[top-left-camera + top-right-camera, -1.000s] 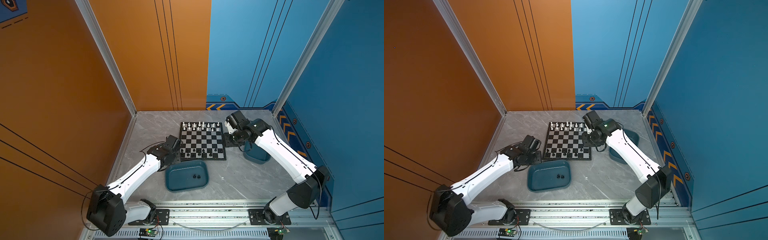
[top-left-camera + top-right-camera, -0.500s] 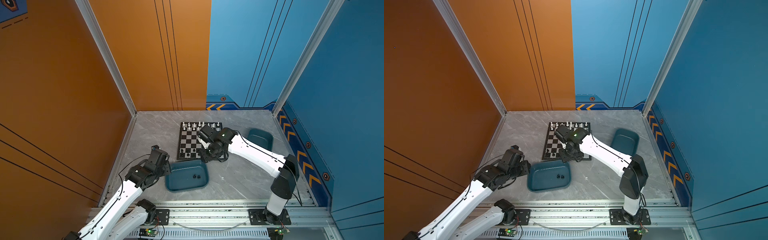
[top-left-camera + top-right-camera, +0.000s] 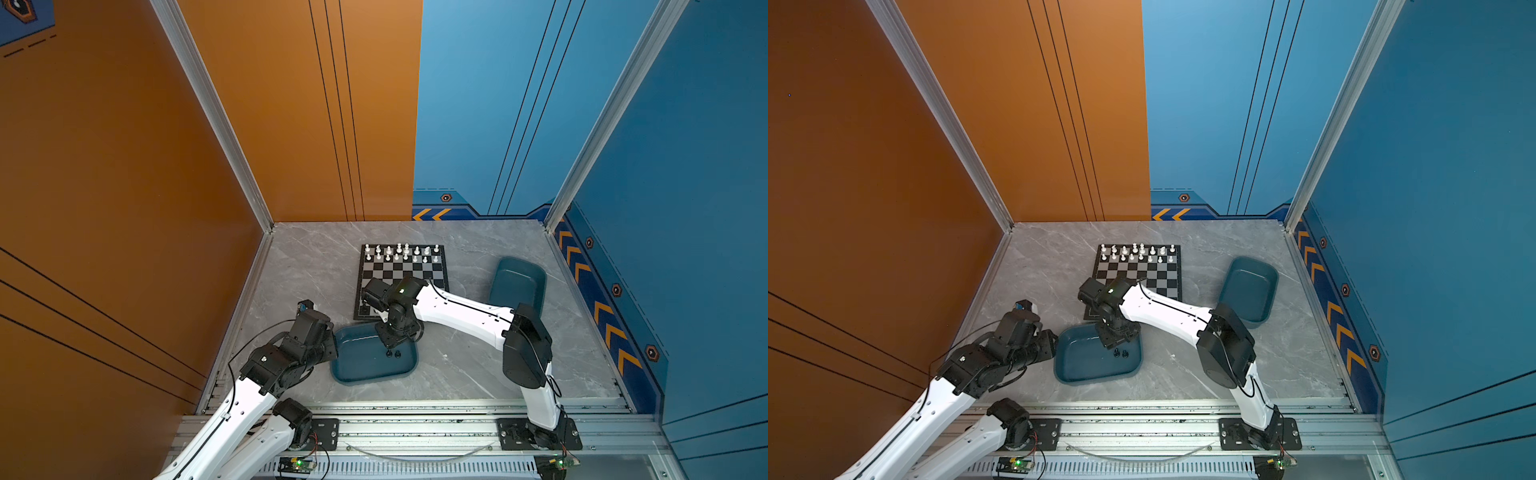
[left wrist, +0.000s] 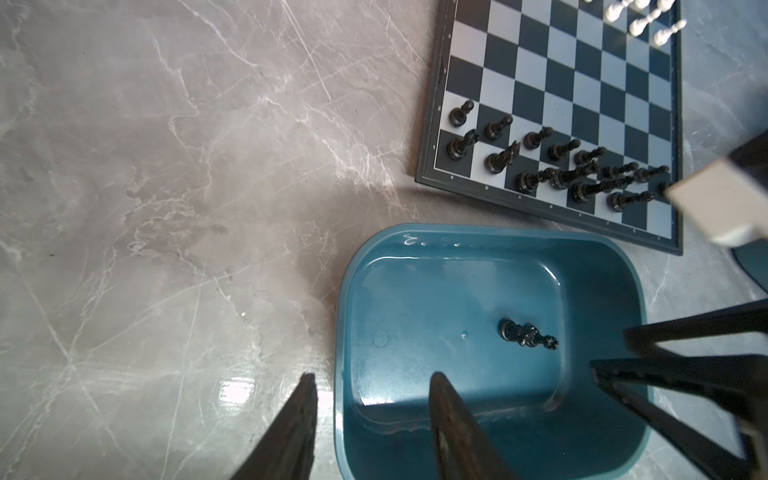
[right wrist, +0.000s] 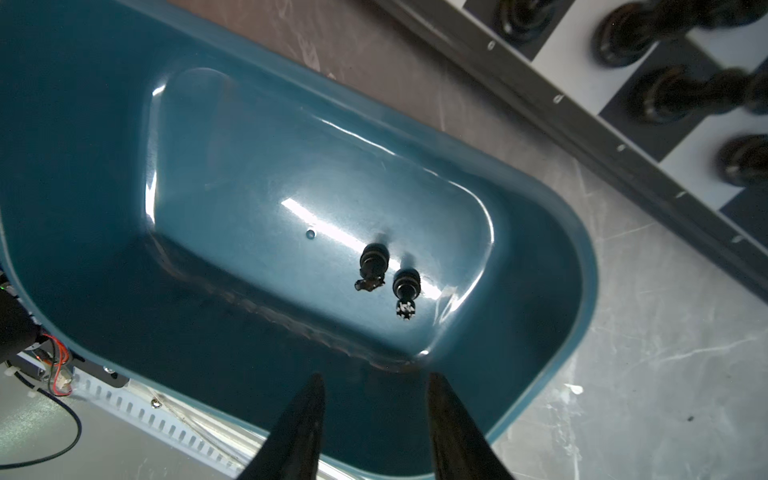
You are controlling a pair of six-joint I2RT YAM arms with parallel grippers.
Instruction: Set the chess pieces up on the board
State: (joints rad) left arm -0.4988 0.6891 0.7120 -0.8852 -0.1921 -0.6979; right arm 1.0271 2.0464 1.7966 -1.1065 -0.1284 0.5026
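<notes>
1. The board [image 3: 401,276] lies mid-table toward the far side. White chess pieces [image 3: 401,253] fill its two far rows, and black chess pieces [image 4: 536,176] stand on its near rows.
2. Two loose black pieces [image 5: 374,259] sit in the near teal tray [image 3: 357,370], just near of the board.
3. The right gripper [image 5: 374,378] hangs over that tray, jaws spread, holding nothing.
4. The left gripper [image 4: 374,376] hovers at the tray's left rim, jaws spread, empty.

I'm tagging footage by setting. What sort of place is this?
Probably a purpose-built robot test cell: left arm and right arm mounted on an aluminium rail, orange wall panel and blue wall panel enclosing a marble-look tabletop with a chessboard.
</notes>
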